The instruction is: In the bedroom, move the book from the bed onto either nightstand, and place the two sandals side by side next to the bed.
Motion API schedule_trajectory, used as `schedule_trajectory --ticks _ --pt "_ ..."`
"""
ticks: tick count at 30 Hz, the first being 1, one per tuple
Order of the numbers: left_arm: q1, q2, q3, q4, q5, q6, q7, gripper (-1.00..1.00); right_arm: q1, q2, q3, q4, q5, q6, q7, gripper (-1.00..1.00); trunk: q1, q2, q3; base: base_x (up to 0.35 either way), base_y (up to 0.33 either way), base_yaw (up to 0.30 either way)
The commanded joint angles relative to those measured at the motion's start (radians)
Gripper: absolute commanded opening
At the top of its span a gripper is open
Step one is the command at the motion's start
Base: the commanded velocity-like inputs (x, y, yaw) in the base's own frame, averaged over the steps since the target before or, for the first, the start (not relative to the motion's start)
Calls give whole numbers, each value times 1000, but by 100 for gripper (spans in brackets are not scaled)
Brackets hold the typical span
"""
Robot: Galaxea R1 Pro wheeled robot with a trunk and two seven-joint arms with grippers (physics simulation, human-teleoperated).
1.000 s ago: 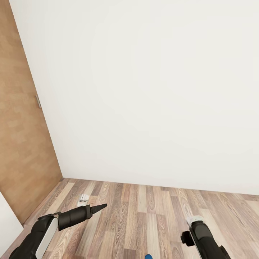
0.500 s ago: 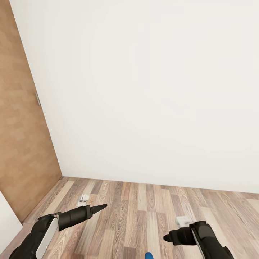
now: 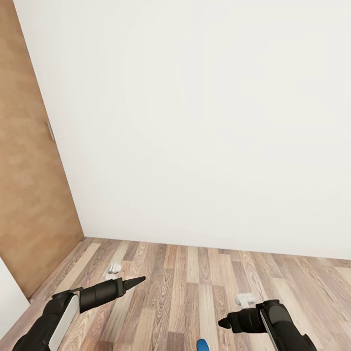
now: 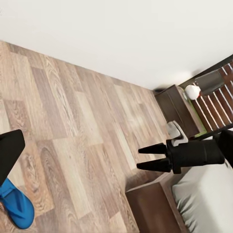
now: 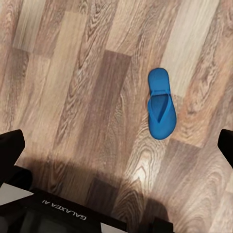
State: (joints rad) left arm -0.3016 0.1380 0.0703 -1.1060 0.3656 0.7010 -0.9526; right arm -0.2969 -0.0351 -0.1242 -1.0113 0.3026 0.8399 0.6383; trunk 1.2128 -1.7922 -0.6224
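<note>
1. One blue sandal [image 5: 161, 109] lies flat on the plank floor [image 5: 73, 73], strap side up, seen from the right wrist camera. It sits between the two dark fingertips [image 5: 10, 145] at that picture's edges, well apart from both, nothing touching it.
2. Right gripper [image 4: 145, 158]: the left wrist camera shows its two tapered fingers spread with a clear gap, nothing held. In the head view it sits low at right [image 3: 225, 322], pointing toward the left side of the view.
3. Left gripper [image 3: 139, 280]: head view shows only a single dark tapered point from the side; how far open it is I cannot tell. Nothing visibly in it.
4. A blue sandal tip [image 3: 202, 345] peeks in at the bottom edge of the head view, on the floor between the two arms, nearer the right one. The left wrist camera also catches a blue sandal [image 4: 17, 208] on the floor.
5. Corner of the bed [image 4: 206, 194], off-white mattress on a dark frame, just beside the right gripper in the left wrist view.
6. Beyond it, a dark nightstand [image 4: 177, 109] against the wall.
7. Farthest: a bare white wall [image 3: 195, 122], with a brown wooden door [image 3: 29, 185] at left.
</note>
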Motion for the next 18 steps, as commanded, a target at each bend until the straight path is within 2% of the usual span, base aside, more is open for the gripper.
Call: schedule_trajectory --ticks 1,18 --pt "-1 0 0 0 4 6 1 100 -1 1 -2 0 10 2 10 100 4 -8 -4 0 0 0" --pt "-1 0 0 0 4 2 6 100 -1 2 0 -4 16 0 10 100 69 -127 -58 0 0 0"
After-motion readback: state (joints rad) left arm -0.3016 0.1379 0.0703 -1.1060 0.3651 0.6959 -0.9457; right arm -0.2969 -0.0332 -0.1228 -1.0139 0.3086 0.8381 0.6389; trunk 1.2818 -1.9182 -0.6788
